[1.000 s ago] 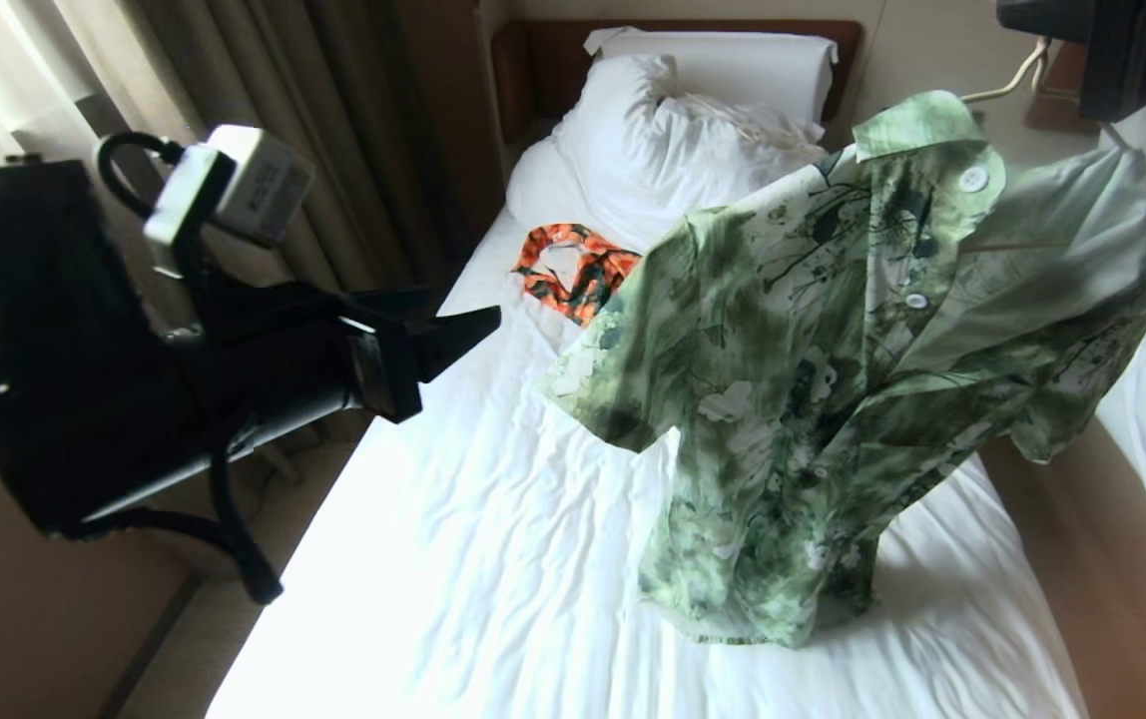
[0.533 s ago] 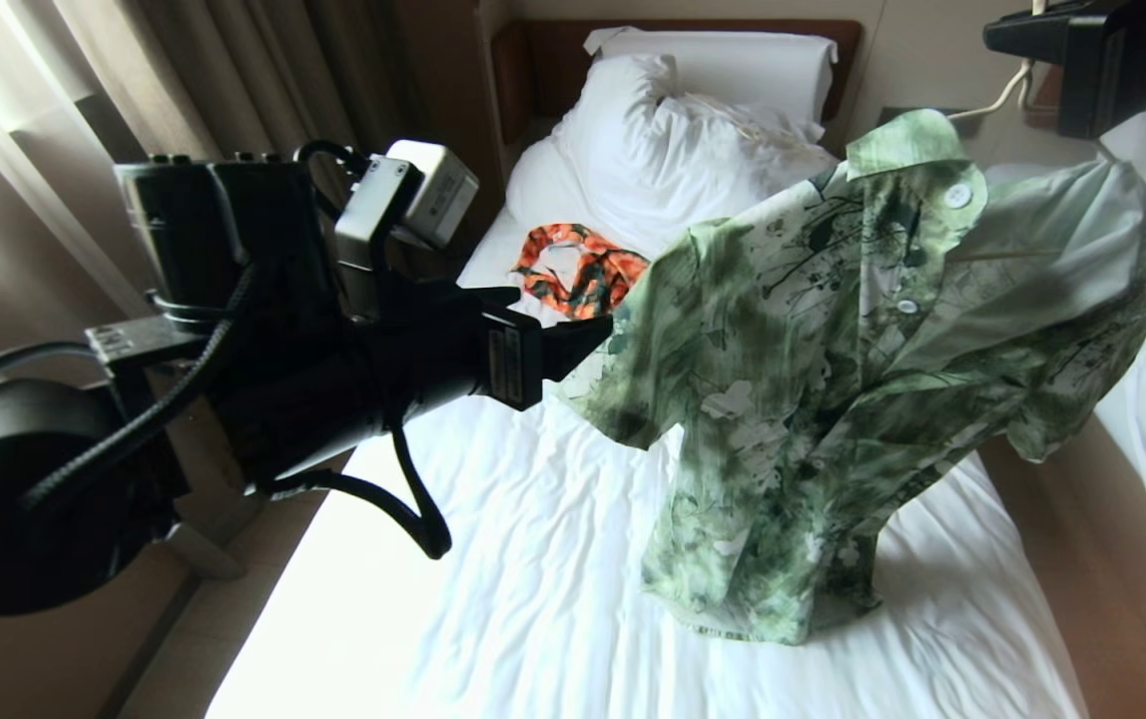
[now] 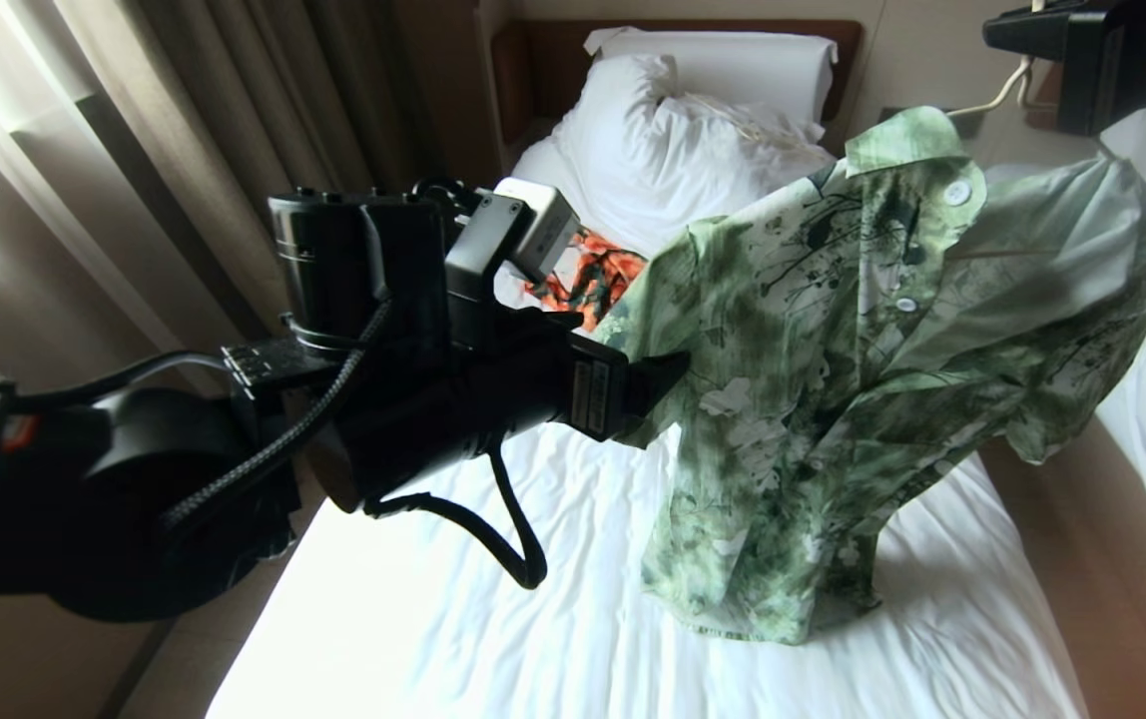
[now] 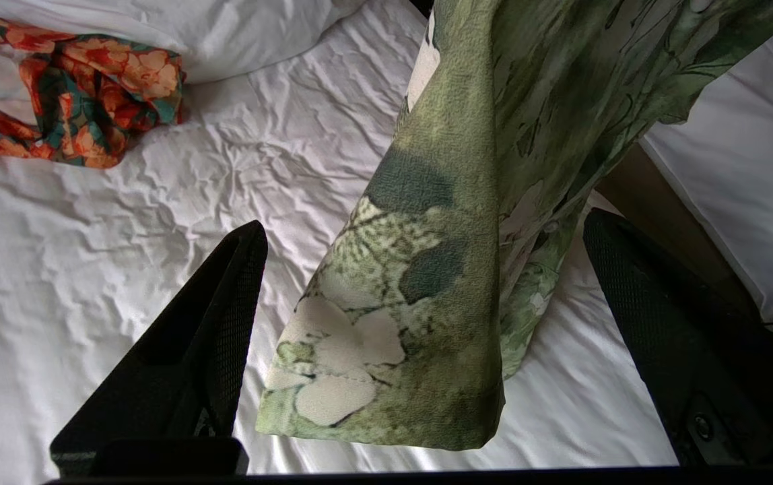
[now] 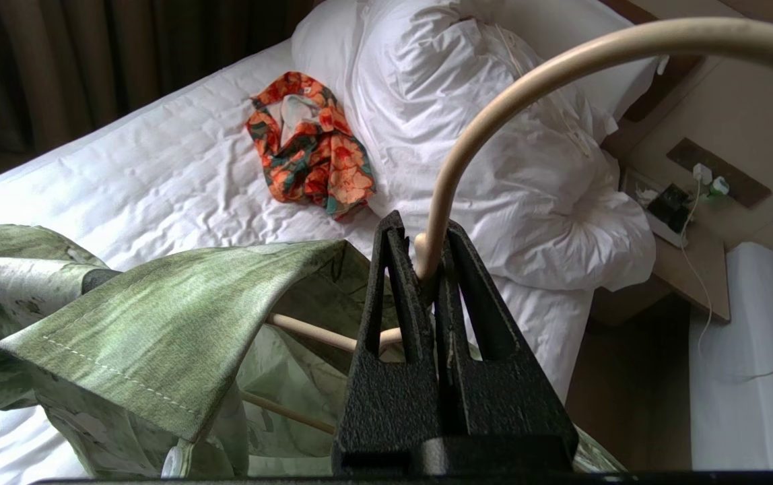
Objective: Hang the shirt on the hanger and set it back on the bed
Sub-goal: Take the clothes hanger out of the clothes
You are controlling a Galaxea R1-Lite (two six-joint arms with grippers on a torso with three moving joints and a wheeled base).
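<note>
shirt (image 3: 833, 379), one; beds, two

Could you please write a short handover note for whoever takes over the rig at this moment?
Right claw: shut on the beige curved hook of the hanger, holding it up over the bed.
Left claw: open, fingers either side of one sleeve, not gripping.
The light green floral short-sleeved shirt hangs on the hanger, its hem reaching the wrinkled white sheet of the bed.
An orange patterned garment lies by the pillow.
Done: shirt is on the hanger.
Left: tidy the sleeve if needed, then lay shirt and hanger on the bed.
</note>
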